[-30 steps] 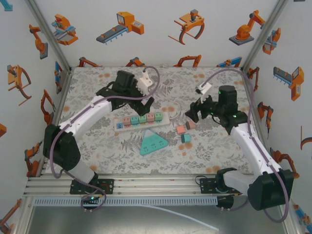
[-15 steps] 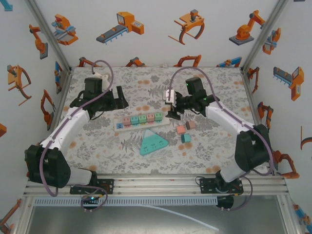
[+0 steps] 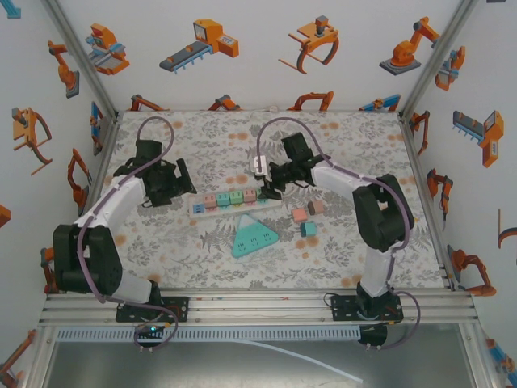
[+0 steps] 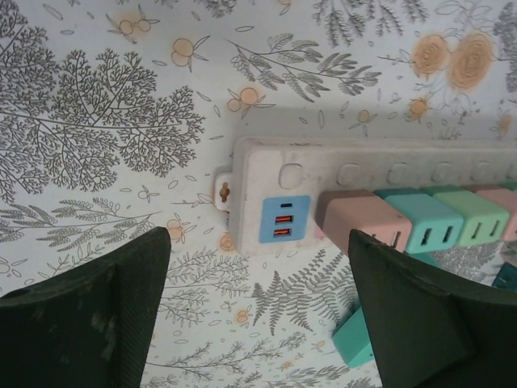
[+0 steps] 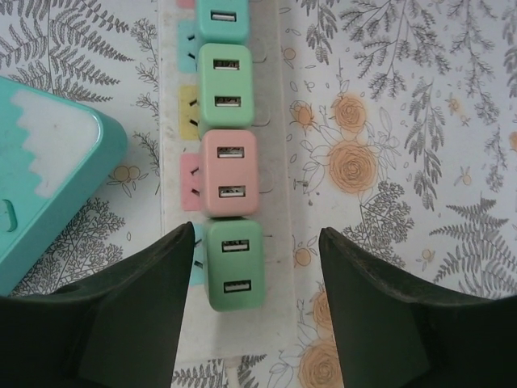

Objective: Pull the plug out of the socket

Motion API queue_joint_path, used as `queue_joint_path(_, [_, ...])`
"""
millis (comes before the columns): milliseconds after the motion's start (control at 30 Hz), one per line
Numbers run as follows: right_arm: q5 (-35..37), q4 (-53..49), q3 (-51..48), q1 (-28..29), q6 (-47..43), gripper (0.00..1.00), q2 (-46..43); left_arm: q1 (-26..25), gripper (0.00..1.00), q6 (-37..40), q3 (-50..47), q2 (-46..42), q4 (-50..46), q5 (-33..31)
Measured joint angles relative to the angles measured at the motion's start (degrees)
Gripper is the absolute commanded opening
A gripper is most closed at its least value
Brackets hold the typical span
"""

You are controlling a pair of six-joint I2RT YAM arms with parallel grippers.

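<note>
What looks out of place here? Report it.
Three loose plugs lie scattered to the right of the white power strip, out of any socket, while the others sit in a neat row.

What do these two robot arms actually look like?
The left arm and right arm match: smooth white links between chunky black joints, on black bases. A thin mauve cable loops from each wrist and runs back along the arm. The jaws are two broad, dark, matte plates that taper like wedges.
</note>
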Motion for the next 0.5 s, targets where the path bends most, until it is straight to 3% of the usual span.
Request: queue_joint_path(500, [1.4,-0.9,0.0,0.3,-1.3,0.44,0.8,-1.1,0.63,1.8,0.1,9.7,0.2,0.5])
